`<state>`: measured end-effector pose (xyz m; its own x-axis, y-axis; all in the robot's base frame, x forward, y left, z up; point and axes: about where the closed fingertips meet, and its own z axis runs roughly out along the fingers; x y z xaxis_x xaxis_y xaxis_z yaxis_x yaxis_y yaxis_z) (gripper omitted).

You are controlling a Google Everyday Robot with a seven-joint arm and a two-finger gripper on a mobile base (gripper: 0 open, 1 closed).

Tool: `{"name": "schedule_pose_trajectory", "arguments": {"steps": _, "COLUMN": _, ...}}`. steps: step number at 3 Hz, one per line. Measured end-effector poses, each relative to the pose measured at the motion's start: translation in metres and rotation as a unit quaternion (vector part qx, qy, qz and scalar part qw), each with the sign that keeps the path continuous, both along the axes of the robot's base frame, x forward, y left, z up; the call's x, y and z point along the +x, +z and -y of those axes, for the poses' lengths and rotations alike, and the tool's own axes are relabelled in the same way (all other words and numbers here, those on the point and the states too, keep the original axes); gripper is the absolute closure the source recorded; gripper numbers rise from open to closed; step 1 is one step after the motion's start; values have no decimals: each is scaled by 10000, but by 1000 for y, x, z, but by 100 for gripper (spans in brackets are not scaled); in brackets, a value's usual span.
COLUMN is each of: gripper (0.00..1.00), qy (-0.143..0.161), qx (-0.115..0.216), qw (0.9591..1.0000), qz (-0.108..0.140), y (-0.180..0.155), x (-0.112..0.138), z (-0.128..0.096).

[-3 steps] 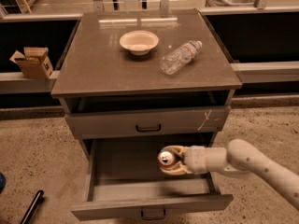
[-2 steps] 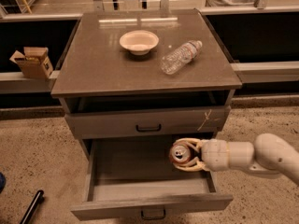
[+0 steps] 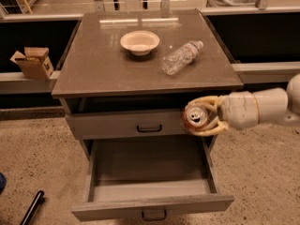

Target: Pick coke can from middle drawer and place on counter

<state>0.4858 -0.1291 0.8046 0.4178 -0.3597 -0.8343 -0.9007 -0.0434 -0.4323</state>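
Observation:
My gripper (image 3: 200, 116) is shut on the coke can (image 3: 194, 116), a red can with a silver top, and holds it in the air at the cabinet's right front, just below the counter's front edge. The arm comes in from the right. The middle drawer (image 3: 150, 205) is pulled out below and nothing lies in it. The counter (image 3: 108, 64) is the grey-brown slab on top of the cabinet.
A cream bowl (image 3: 139, 41) and a clear water bottle (image 3: 181, 56) lying on its side rest on the counter. The drawer above (image 3: 126, 124) is closed. A cardboard box (image 3: 33, 61) sits at the left. A black rod (image 3: 32, 207) lies on the floor at the lower left.
My gripper has lifted the coke can up out of the middle drawer and to the right, to just under the counter's front edge. The drawer now holds nothing.

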Motion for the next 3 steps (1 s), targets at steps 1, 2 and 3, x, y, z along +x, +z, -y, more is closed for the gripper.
{"name": "schedule_pose_trajectory", "arguments": {"steps": 1, "gripper": 100, "qy": 292, "qx": 21, "qw": 9995, "qz": 148, "y": 31, "x": 3, "z": 4}}
{"name": "schedule_pose_trajectory", "arguments": {"steps": 2, "gripper": 100, "qy": 291, "qx": 22, "qw": 9995, "qz": 151, "y": 31, "x": 3, "z": 5}}
{"name": "schedule_pose_trajectory", "arguments": {"steps": 3, "gripper": 100, "qy": -2, "qx": -216, "qw": 9998, "qz": 2, "y": 41, "x": 19, "z": 7}}
